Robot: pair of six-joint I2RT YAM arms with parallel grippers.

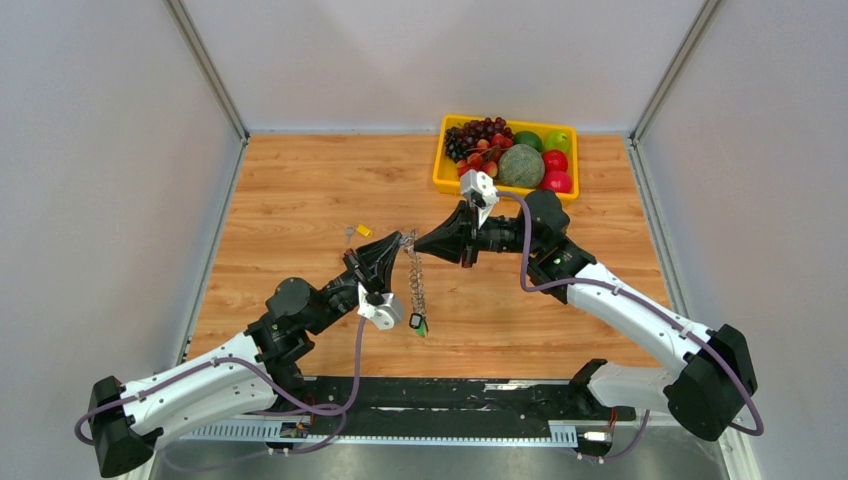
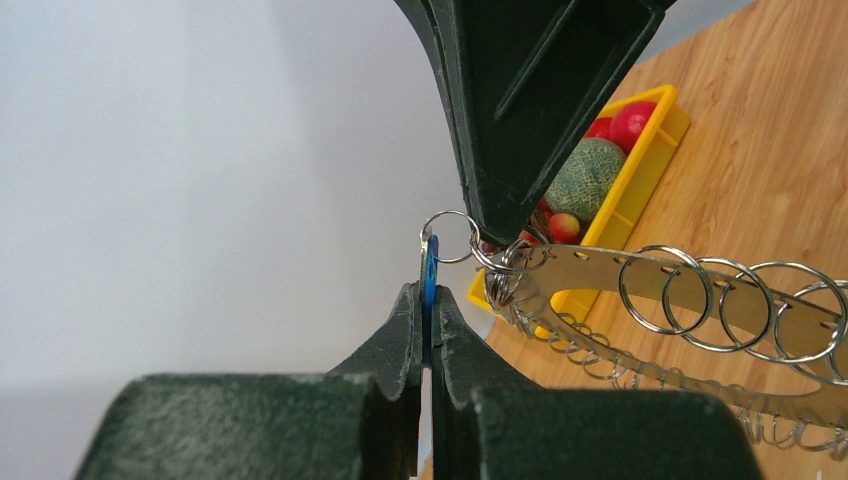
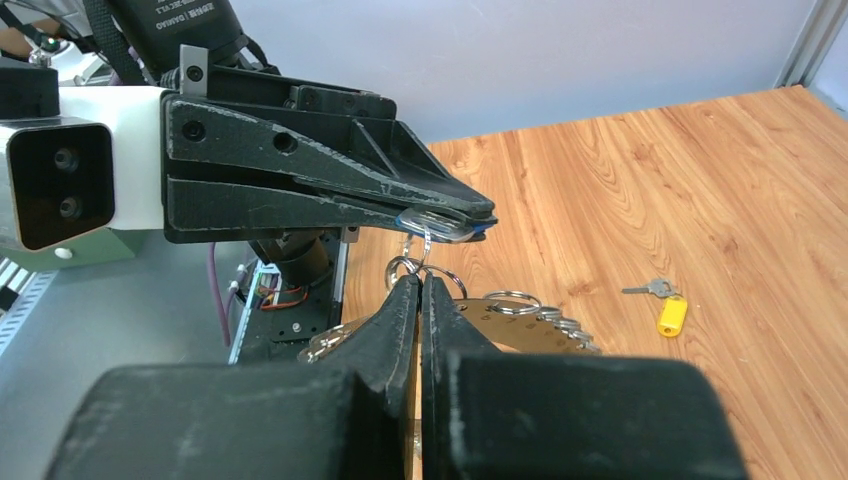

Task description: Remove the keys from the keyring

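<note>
Wooden surface [image 1: 300, 200]; yellow basket [image 1: 440, 172] of fruit at its far right. Both arms meet above mid-surface, tips nearly touching.

Right tool [image 3: 420, 287]: fingers closed tight on the upper end of the keyring [image 1: 416, 285]. The ring hangs down from that grip; cannot tell whether its lower end touches the surface.

Left tool [image 2: 428, 300]: closed on a blue-headed key [image 2: 430, 272], which is linked to the ring by a small loop [image 2: 447, 237].

Green and black tags [image 1: 418, 323] sit at the ring's lower end.

One yellow-tagged key [image 3: 672, 313] lies loose on the surface, apart from the ring.
</note>
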